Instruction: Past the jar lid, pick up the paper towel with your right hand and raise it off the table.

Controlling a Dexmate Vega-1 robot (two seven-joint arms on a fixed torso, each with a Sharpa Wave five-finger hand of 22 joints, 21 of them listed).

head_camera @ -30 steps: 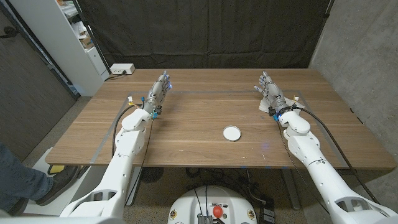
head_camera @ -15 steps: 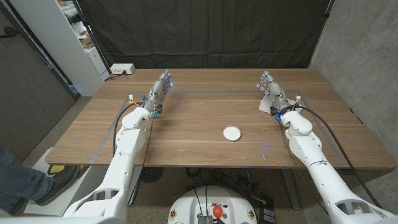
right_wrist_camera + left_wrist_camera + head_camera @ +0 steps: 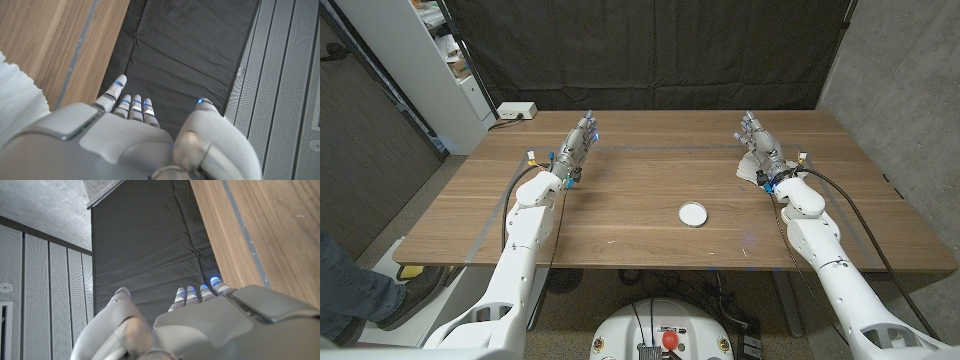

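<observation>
Since a second ago the right hand (image 3: 760,148) has edged slightly toward the table's (image 3: 620,215) far edge (fingers apart, grasping nothing). The paper towel (image 3: 752,167) lies on the wood right beside it, partly under the hand. The jar lid (image 3: 692,213) sits nearer the robot, well apart. The left hand (image 3: 577,145) stays released, bare wood between.

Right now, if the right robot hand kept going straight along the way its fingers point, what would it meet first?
Probably nothing on the table: the right robot hand points over the far edge toward the black curtain. The paper towel lies beside it.
</observation>
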